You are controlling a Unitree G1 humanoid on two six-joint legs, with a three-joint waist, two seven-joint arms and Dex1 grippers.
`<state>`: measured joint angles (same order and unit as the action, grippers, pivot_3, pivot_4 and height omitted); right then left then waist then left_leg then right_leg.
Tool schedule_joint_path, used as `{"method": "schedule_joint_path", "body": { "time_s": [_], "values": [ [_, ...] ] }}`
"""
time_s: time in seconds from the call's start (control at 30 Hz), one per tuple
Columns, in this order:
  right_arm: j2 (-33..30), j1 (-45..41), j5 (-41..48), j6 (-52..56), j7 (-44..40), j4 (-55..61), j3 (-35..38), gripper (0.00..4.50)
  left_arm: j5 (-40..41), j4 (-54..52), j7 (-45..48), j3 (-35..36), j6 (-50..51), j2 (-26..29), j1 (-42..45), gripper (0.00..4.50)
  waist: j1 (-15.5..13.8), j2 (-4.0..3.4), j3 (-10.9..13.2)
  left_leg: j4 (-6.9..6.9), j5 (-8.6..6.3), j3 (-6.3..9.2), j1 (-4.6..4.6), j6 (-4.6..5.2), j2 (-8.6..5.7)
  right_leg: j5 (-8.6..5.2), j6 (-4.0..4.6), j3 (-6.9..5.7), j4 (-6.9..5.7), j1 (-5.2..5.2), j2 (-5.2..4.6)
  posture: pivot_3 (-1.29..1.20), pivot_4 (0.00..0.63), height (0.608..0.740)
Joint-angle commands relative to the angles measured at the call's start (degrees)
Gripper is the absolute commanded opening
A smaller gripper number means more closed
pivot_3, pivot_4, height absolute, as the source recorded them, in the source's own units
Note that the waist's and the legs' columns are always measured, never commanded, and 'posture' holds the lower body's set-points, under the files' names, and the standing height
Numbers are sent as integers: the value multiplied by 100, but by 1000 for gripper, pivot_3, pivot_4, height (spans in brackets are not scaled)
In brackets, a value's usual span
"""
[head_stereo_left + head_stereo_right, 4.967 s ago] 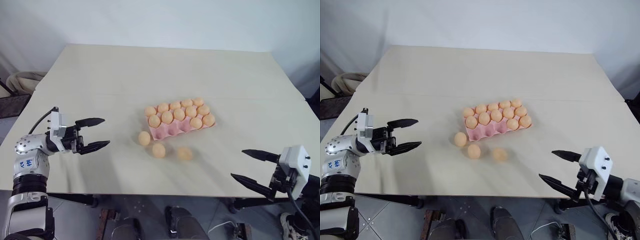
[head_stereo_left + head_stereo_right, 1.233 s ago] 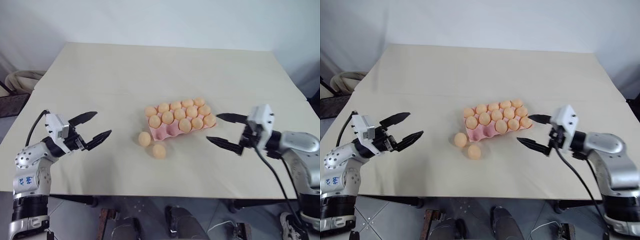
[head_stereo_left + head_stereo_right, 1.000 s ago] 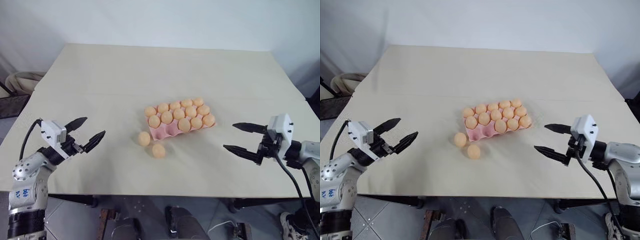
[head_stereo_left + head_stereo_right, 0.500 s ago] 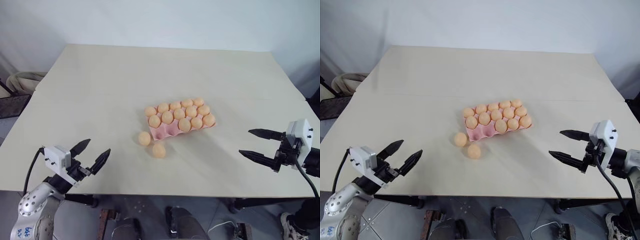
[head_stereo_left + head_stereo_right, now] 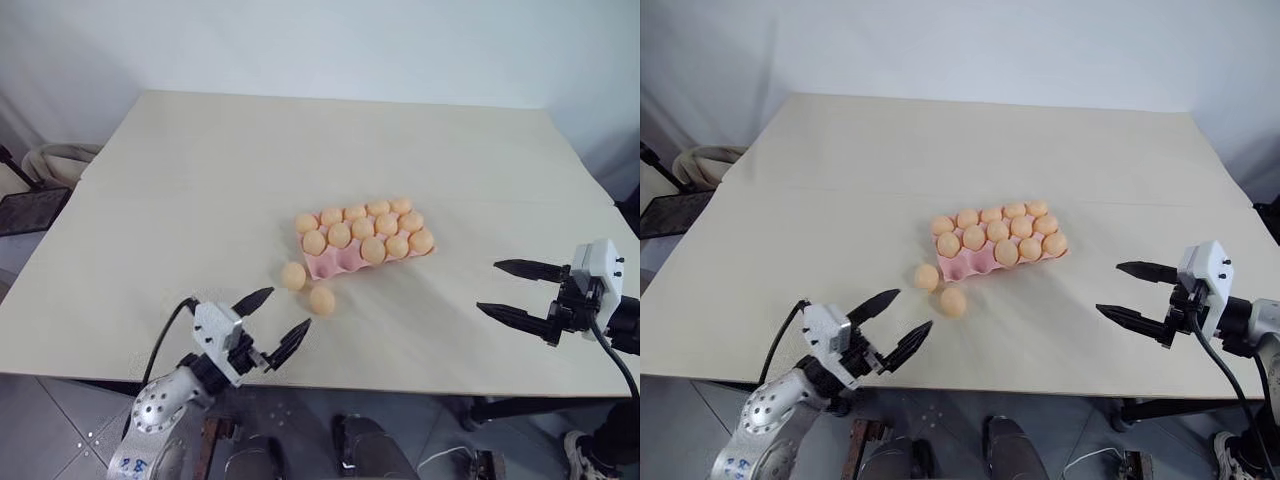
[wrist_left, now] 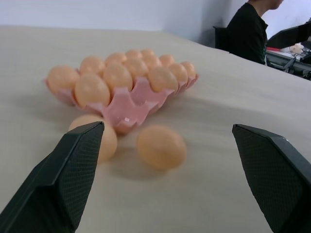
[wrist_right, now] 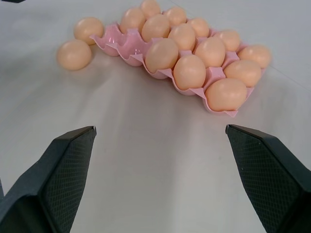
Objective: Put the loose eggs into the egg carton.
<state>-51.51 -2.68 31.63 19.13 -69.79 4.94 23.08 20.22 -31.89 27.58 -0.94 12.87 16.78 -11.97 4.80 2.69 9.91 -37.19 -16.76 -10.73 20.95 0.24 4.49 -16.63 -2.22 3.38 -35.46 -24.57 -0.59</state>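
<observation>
The left gripper (image 5: pixel 270 331) hovered at the counter's (image 5: pixel 200 180) near edge with its jaws wide apart and empty, pointing toward 2 loose eggs (image 5: pixel 322 300). The right gripper (image 5: pixel 515 290) hung at the right, jaws also spread and empty. Both eggs lay just near-left of the pink egg carton (image 5: pixel 322 266), which held 13 eggs.

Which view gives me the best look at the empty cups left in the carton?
The right wrist view: the egg carton fills its upper half, with two bare cups at the end beside the loose eggs. The left wrist view sees that end low, eggs partly blocking it. The eye views show the whole carton small.
</observation>
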Motion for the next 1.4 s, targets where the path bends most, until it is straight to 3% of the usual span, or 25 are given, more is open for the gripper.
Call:
{"method": "schedule_joint_path", "body": {
  "time_s": [0.03,0.77,1.3,1.4],
  "values": [
    [-124,55,79,42,43,182,183,4474,-157,-190,-279,-210,226,-67,209,4500,7,-1,0,1,0,0,-1,0,1,0,0,0,-1,0,1,0,150,740],
    [18,402,118,193,579,659,213,4474,-342,1220,-486,-1086,1946,-317,2162,4500,-26,-4,0,1,5,10,-4,-1,-3,25,-45,-4,-8,3,1,0,150,740],
    [25,635,152,176,734,787,316,4474,-415,1381,-335,-1341,2319,-283,2375,4500,-35,-4,0,0,4,19,2,-3,-4,25,-44,-8,-7,1,1,0,150,740],
    [32,621,138,166,747,777,296,4500,-481,1442,-334,-1397,2255,-307,2415,3898,-38,-4,0,0,4,20,3,-3,-4,25,-44,-8,-7,1,0,0,150,740]
  ]
}}
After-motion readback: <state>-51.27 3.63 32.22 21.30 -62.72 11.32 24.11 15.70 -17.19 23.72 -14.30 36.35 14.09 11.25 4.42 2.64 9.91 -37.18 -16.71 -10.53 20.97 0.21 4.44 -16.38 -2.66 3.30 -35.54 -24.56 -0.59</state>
